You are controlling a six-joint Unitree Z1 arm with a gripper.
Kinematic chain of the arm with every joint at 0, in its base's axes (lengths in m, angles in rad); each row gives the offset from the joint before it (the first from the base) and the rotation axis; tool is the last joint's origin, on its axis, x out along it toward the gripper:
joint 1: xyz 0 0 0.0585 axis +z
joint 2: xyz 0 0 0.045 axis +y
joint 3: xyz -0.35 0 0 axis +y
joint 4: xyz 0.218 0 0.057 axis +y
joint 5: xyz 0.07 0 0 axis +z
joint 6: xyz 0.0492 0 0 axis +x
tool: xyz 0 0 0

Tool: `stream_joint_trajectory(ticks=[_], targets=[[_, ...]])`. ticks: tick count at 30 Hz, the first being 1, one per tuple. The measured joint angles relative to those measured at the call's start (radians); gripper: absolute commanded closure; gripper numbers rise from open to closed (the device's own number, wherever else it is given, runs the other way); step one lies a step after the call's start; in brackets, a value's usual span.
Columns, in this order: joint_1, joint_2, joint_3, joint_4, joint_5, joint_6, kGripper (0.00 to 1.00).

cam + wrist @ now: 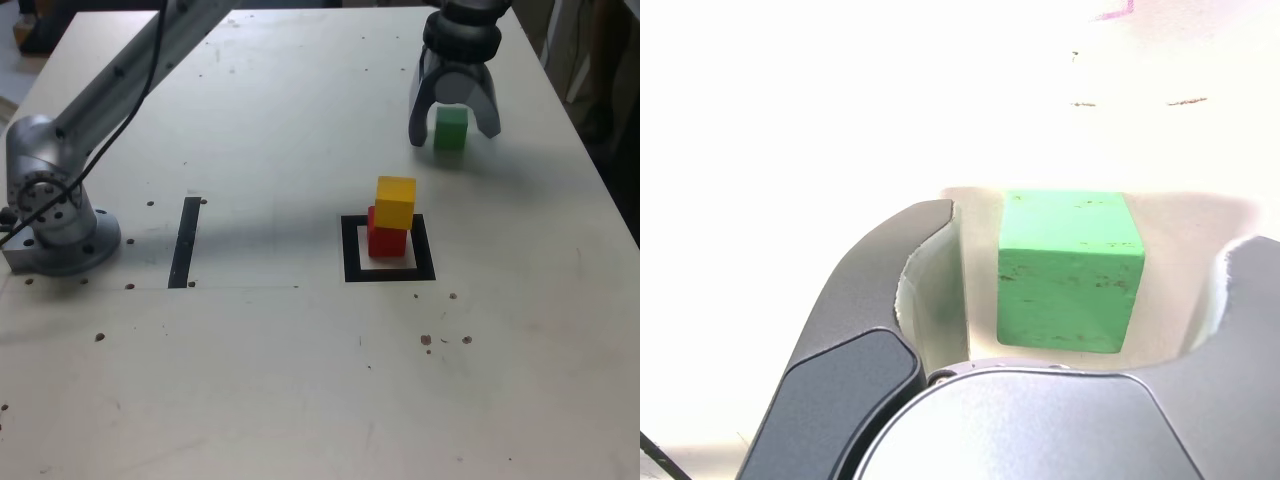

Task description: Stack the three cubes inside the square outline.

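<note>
Gripper [455,132] spread wide, nothing gripped, straddling green cube [451,129] on the desk [250,370], ready to pinch | yellow cube [395,203] sat on red cube [386,242], inside square outline [352,262], awaiting its topper!

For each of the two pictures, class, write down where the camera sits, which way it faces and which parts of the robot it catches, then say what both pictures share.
Exterior view: off the arm, above the white table, looking down across it; it shows the arm's base, a link crossing the top left, and the gripper.
Wrist view: on the arm's wrist, looking out past the gripper at the tabletop; both jaws and part of the gripper body show.
Shared: the green cube between the open jaws, and the tabletop.
</note>
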Motion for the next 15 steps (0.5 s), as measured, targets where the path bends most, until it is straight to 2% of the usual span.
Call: stream_joint_trajectory(ticks=[7,15], targets=[[-0.002,0.024,-0.006,-0.001,0.021,-0.008,0.65],[-0.003,0.024,-0.007,-0.002,0.027,-0.008,0.67]])
